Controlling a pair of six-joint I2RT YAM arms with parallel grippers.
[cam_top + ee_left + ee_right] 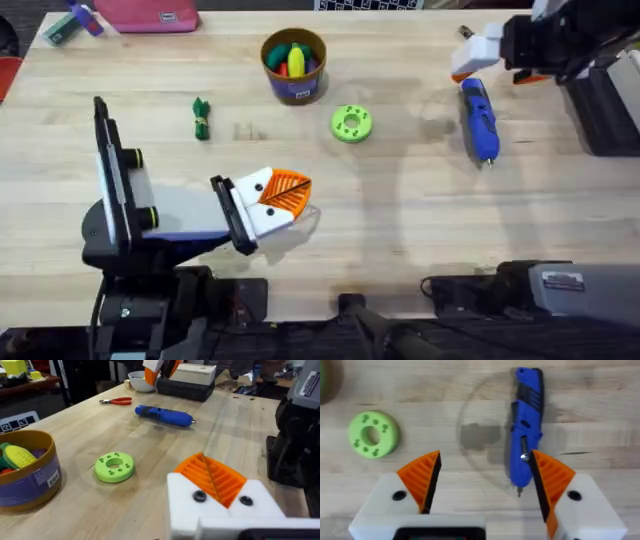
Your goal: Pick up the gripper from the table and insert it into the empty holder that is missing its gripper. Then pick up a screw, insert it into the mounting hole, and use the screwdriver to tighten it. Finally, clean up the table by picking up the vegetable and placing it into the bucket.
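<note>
Tabletop, landmark = bucket. Left jaws nearest the robot from bucket, pads pressed together, holding nothing. Right jaws far right of bucket, spread wide above screwdriver, not touching it. Vegetable lies left of bucket, well apart

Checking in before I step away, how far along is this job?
Nothing I can confirm as finished. In hand: the right gripper hangs open over the blue screwdriver, not gripping it. Left to do: the green vegetable lies on the wood, outside the bucket.
</note>
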